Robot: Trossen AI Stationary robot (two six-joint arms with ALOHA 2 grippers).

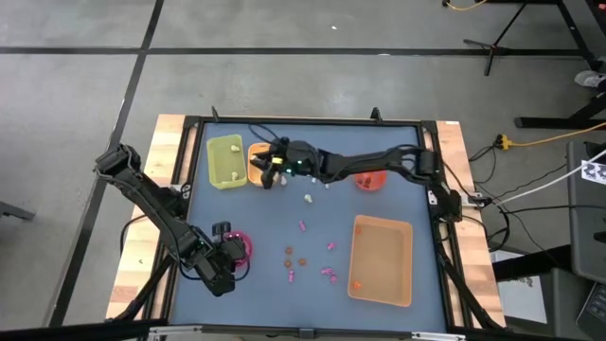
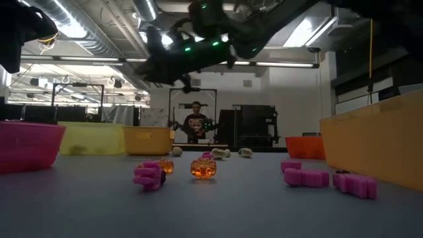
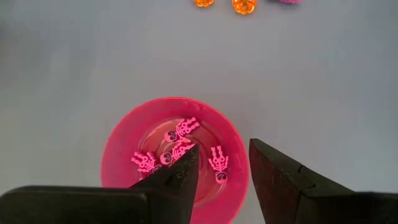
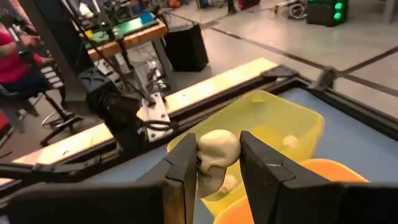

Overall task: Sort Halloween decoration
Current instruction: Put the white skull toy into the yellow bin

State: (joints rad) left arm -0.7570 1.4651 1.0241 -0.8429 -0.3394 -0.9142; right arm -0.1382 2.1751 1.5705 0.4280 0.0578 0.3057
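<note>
Blue-grey table (image 1: 379, 204), industrial room, right fingers (image 4: 217, 163) pinching skull (image 4: 214, 154), left fingers (image 3: 221, 174) apart.

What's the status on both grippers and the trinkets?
Right gripper shut on cream skull, above orange bowl. Left gripper open over pink bowl, pink skeletons inside. Nothing in the way.
</note>
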